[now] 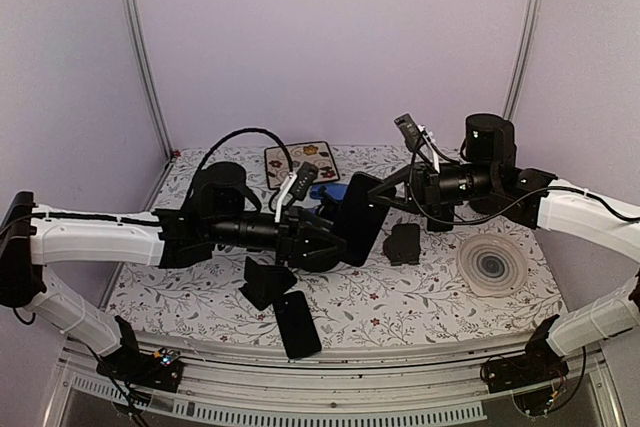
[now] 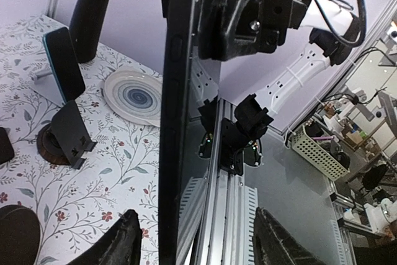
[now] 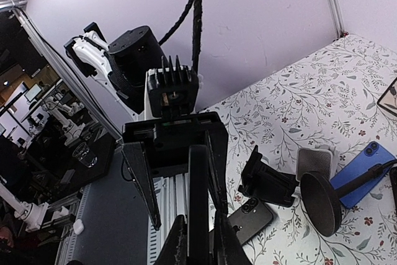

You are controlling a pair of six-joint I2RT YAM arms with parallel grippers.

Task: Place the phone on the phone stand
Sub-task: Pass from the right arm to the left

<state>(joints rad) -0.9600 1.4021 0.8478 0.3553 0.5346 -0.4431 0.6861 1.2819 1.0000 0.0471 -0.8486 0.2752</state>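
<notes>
A black phone (image 1: 360,219) hangs on edge above the table's middle. My right gripper (image 1: 378,193) is shut on its upper end; in the right wrist view both fingers pinch the phone's edge (image 3: 198,184) at the gripper (image 3: 198,231). My left gripper (image 1: 335,247) is open around the phone's lower end. In the left wrist view the phone (image 2: 177,122) stands between the spread fingers (image 2: 121,243) without touching them. A black phone stand (image 1: 405,243) sits just right of the phone and also shows in the left wrist view (image 2: 69,134). A second black stand (image 1: 265,282) lies under the left arm.
Another black phone (image 1: 297,323) lies flat near the front edge. A blue phone (image 1: 335,192) leans on a silver stand behind the grippers. A striped plate (image 1: 492,267) sits at the right. A patterned mat (image 1: 303,162) lies at the back.
</notes>
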